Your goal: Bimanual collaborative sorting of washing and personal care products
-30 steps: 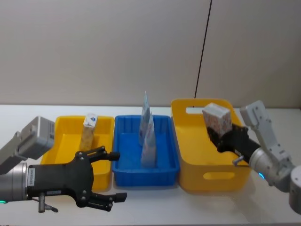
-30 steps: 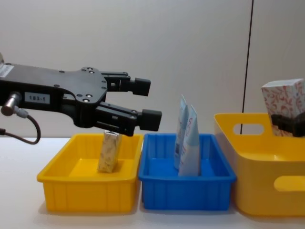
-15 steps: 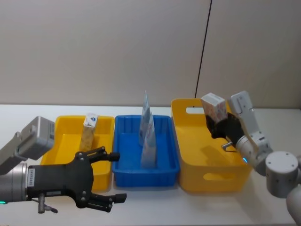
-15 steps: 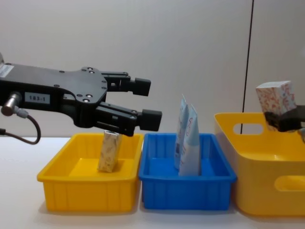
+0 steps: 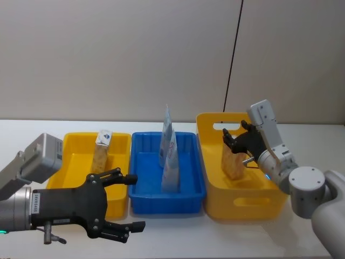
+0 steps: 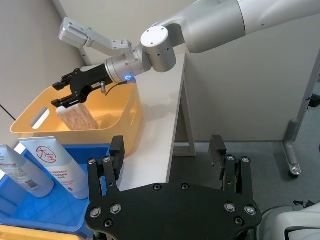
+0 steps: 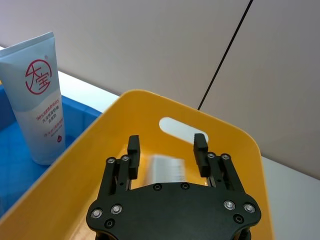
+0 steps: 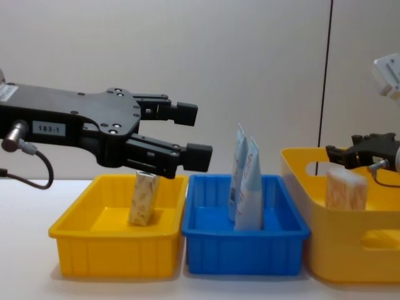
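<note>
Carton (image 5: 233, 163) lies in yellow bin (image 5: 253, 202) just below right hand (image 5: 230, 140).

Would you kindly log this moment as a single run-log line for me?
right gripper: fingers open, above carton | carton: inside large yellow bin | left gripper: fingers open, idle near small yellow bin

Lighting bright, even and diffuse, from above. Soft shadow noted inside the large yellow bin (image 5: 221, 197), below the jaws of the right gripper (image 5: 229, 140). Left gripper (image 8: 194, 131) lit on top, darker beneath its jaws.
</note>
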{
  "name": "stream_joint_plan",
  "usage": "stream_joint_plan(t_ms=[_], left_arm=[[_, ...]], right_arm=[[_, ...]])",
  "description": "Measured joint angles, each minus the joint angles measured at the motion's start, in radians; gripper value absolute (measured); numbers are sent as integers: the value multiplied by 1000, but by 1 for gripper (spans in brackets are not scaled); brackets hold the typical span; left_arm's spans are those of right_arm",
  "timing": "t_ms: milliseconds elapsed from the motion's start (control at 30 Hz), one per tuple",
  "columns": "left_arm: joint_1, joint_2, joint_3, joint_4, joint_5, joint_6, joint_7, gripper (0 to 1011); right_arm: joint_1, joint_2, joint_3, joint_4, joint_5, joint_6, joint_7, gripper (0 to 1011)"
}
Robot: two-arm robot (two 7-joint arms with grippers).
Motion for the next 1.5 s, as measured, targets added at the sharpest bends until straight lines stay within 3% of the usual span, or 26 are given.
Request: stream_joint_plan(t_ms=[367,467,567,867,967,1200,1500], left_arm=[[0,0,0,0,0,0,0,1001],[0,0,0,0,0,0,0,1002],[0,0,0,0,0,0,0,1001],[0,0,0,0,0,0,0,1001],[0,0,0,0,0,0,0,1002],[0,0,0,0,0,0,0,1001],[0,0,0,0,0,0,0,1001]], right_arm=[[7,-12,19,-4,-3,-7,-9,933],[-7,-6,29,-39,2,2,-10,1002],[-25,2,38,-79,9,15,-10,1004],[-128,47,74,-292,45,84,-10,1004],[-190,70,92,-405,64,120,-10,1004],[-302,99,126,-590,100,188,-20,1004],[-424,112,159,-766,136,266,-51,1004]])
